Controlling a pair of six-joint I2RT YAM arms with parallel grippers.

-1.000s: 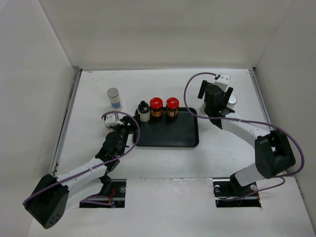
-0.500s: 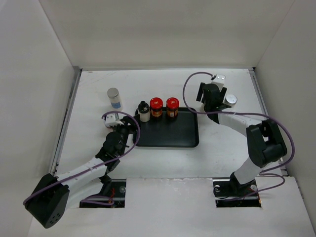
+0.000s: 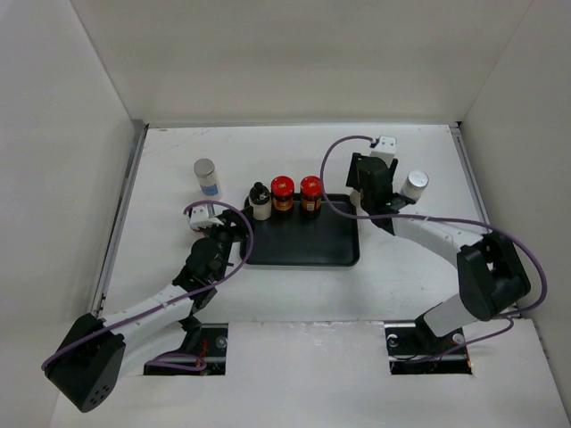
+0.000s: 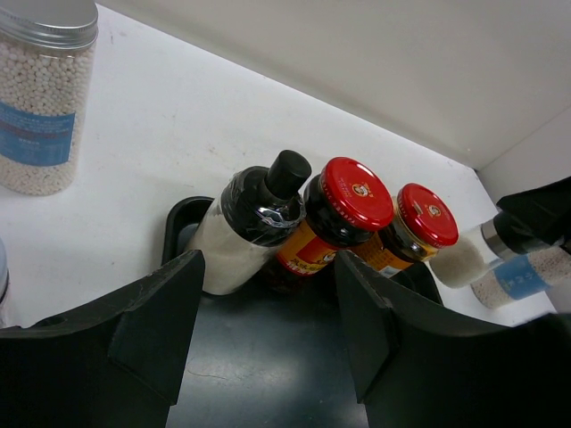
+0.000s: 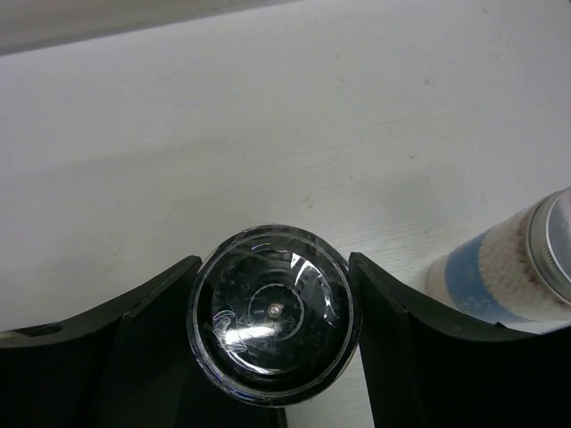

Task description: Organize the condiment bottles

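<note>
A pale bottle with a black cap clamped in the right gripper (image 3: pixel 368 181) is seen from both wrists; the left gripper (image 4: pixel 266 299) is held open at the tray (image 4: pixel 259 370) edge

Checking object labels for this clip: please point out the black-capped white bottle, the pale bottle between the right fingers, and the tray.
black-capped white bottle (image 4: pixel 252 214), left wrist view, on its dark shoulder.
pale bottle (image 5: pixel 272 308), right wrist view, centre of its lid.
tray (image 3: pixel 308 242), top view, bare floor.
</note>
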